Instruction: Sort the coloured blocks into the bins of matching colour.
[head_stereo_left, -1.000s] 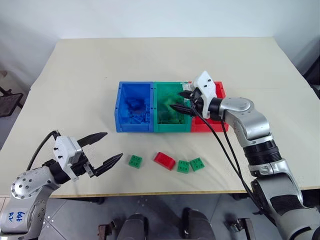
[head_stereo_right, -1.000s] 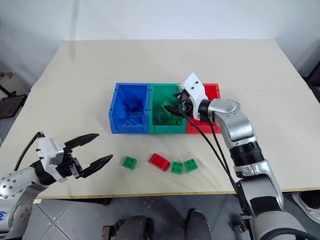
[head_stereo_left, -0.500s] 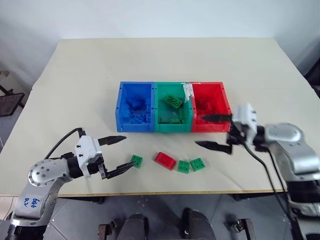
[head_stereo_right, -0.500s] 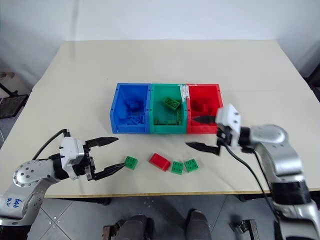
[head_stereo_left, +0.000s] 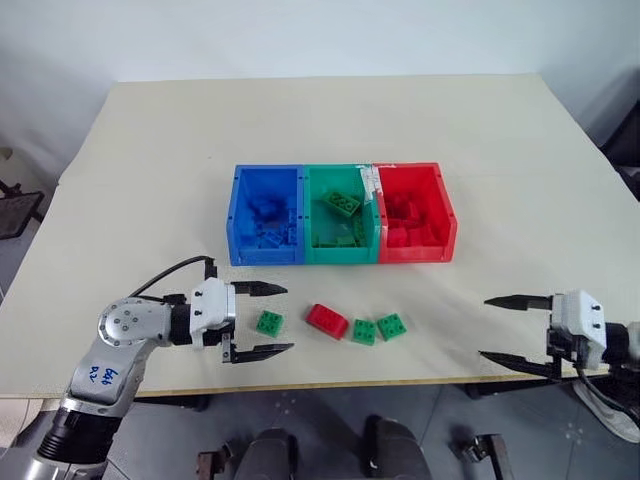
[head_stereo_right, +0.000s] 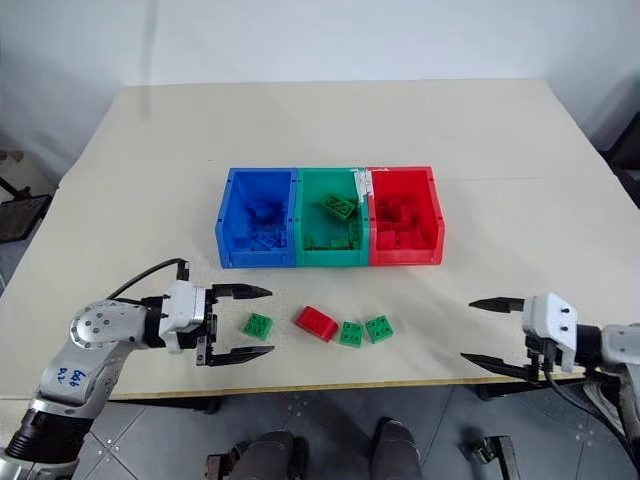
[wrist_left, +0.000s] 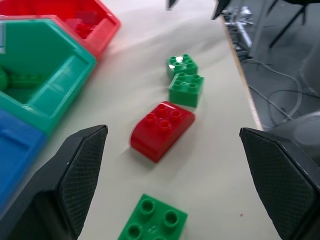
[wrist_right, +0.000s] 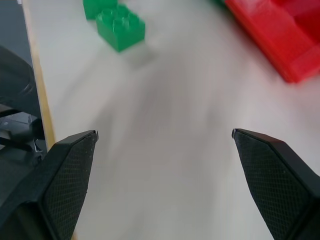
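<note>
Bins as landmark: left gripper fingers spread, bracketing nearest green block for pickup; right gripper splayed empty, well right of bins

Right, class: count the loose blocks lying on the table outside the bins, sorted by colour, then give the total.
Green blocks: 3
Red blocks: 1
Total: 4

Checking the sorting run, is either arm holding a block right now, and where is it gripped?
Nothing is held. The left gripper has open jaws near a green block without gripping it; the right gripper is open and empty.
</note>
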